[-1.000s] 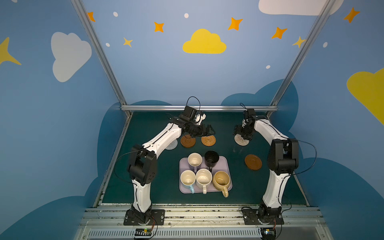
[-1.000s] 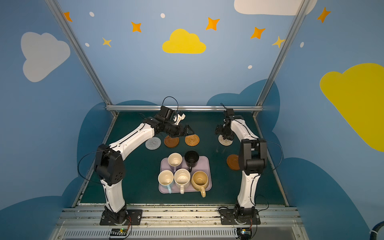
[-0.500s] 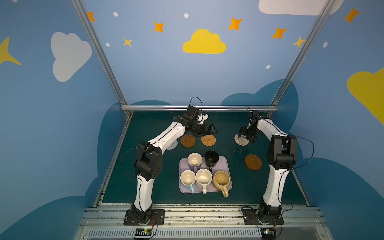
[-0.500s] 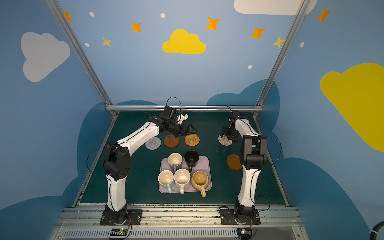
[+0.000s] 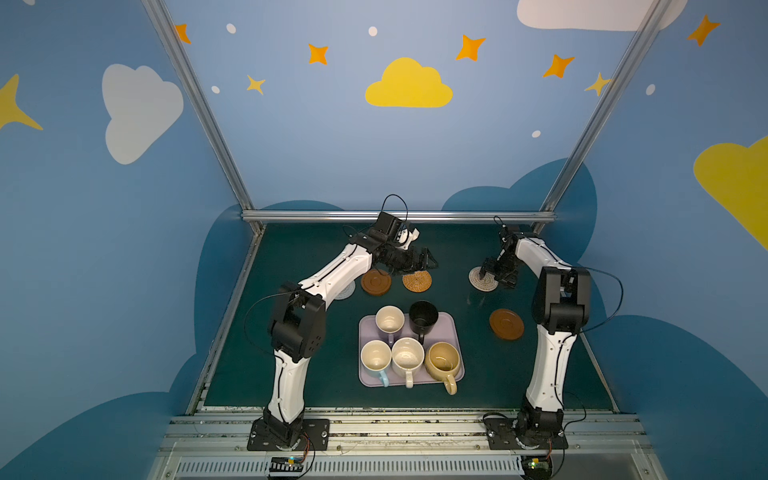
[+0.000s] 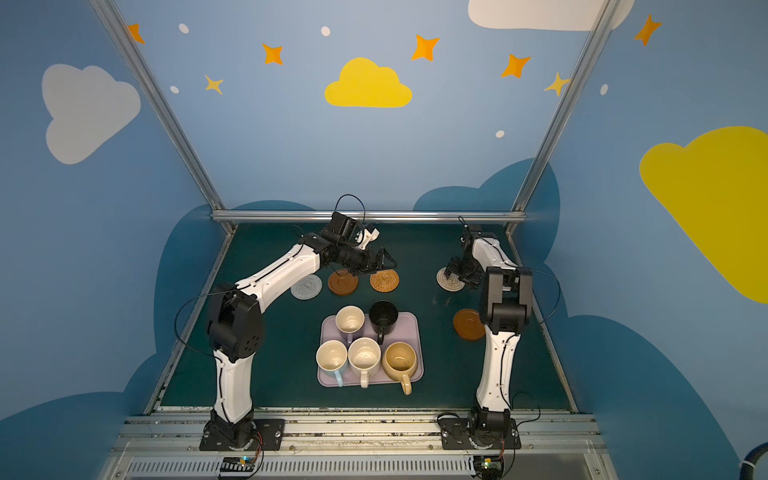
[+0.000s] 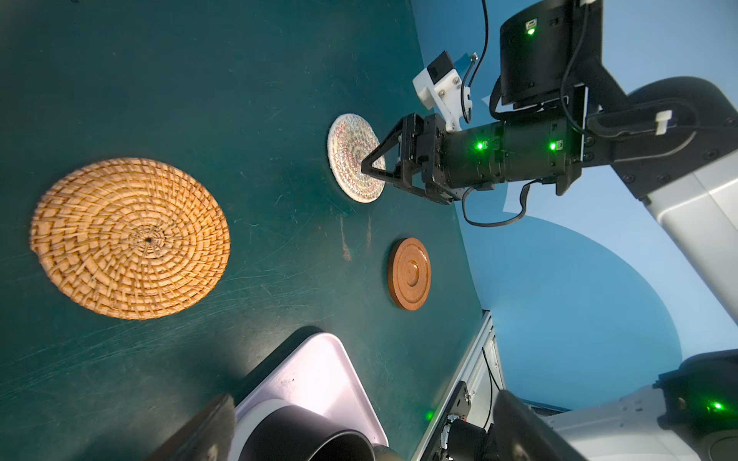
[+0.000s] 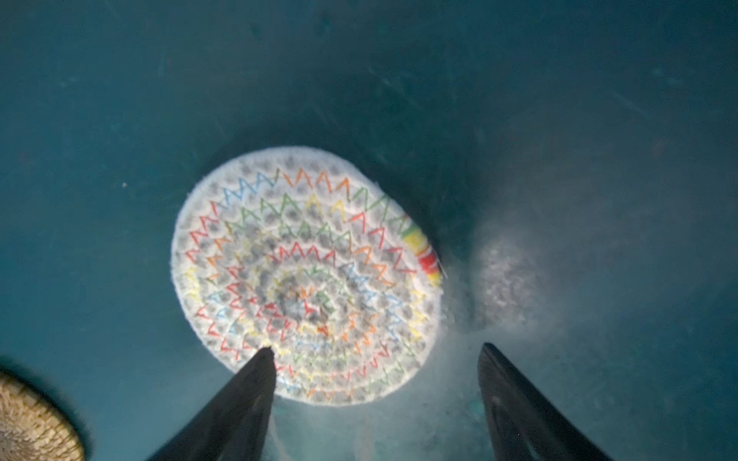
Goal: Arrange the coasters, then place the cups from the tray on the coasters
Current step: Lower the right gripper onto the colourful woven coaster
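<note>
The left arm (image 5: pixel 332 270) has swung its forearm towards the middle in both top views. The right arm (image 5: pixel 540 253) has drawn its wrist a little outwards. Nothing on the mat has shifted.

The lilac tray (image 5: pixel 451 330) sits near the front with all five cups on it: the mustard mug (image 5: pixel 444 359), speckled cream mug (image 5: pixel 408 355), light blue mug (image 5: pixel 376 356), black mug (image 5: pixel 423 318) and lilac mug (image 5: pixel 390 320). The cup stage has not begun.

Four coasters form a rough row beyond the tray: the grey woven coaster (image 6: pixel 306 286), a wooden coaster (image 5: pixel 375 282), the orange woven coaster (image 5: pixel 417 281) and, well apart, the cream woven coaster (image 5: pixel 482 279). The second wooden coaster (image 5: pixel 506 324) lies out of line, right of the tray, so arranging looks unfinished.

The left gripper (image 5: pixel 431 259) now hangs above the orange woven coaster rather than the wooden one, its jaws spread fully and empty. The right gripper (image 8: pixel 375 349) stands wide open and low, with one finger (image 8: pixel 255 379) over the cream coaster's edge and the other on bare mat. It grips nothing.
</note>
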Tool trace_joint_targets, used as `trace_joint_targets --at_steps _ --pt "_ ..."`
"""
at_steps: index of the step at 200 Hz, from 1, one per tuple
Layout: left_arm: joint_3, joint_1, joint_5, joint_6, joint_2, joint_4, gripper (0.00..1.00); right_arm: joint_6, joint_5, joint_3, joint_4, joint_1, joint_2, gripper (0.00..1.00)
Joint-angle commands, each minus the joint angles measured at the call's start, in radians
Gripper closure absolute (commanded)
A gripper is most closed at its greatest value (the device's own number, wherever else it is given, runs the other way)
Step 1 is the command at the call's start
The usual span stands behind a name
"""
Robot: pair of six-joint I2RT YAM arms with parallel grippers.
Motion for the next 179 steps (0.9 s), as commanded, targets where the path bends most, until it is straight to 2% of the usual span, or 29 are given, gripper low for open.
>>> trace_joint_targets --at_steps 1,60,125,152,179 --pt "0.0 0.001 0.015 0.018 -0.001 -0.002 0.0 0.001 -0.015 0.023 -0.045 0.002 0.034 0.22" --pt "-0.02 0.004 0.01 0.015 -0.023 0.008 0.0 -0.026 -0.008 0.057 -0.077 0.035 0.062 0.29" --pt "-0.032 0.005 0.012 0.006 -0.034 0.018 0.0 -0.039 -0.087 0.065 -0.074 0.057 0.088 0.41" --pt "-0.037 0.007 0.014 0.003 -0.036 0.024 0.0 -0.066 -0.087 0.079 -0.087 0.079 0.093 0.43" --pt "-0.047 0.007 0.002 -0.002 -0.043 0.024 0.0 -0.09 -0.141 0.09 -0.1 0.093 0.097 0.45"
